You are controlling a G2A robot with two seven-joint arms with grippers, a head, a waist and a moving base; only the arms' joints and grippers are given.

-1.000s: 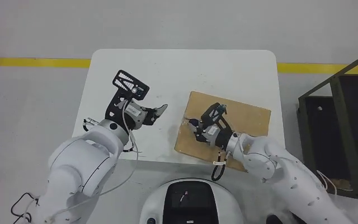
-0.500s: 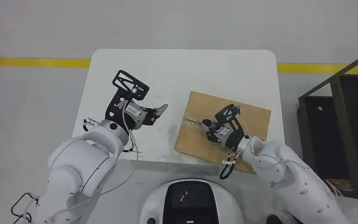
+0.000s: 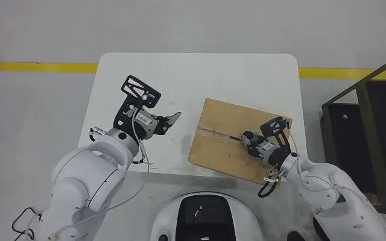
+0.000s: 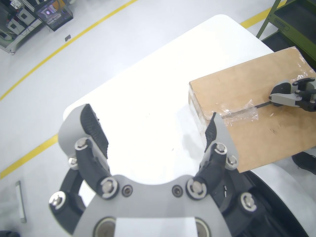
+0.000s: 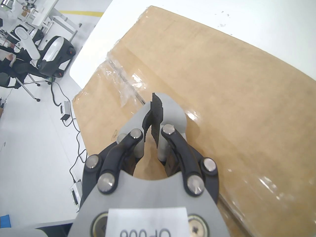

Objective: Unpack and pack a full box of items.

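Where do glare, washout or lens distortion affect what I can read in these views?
Left wrist view: the table washes out to white ahead of the open left claw, and the yellow floor line bows. Right wrist view: tape on the box glints near the shut right claw. Top view: even light, no glare on the box.

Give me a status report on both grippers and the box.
Left gripper open, above table beside box. Right gripper shut, at the box's taped seam. Box flaps closed. Nothing in the way.
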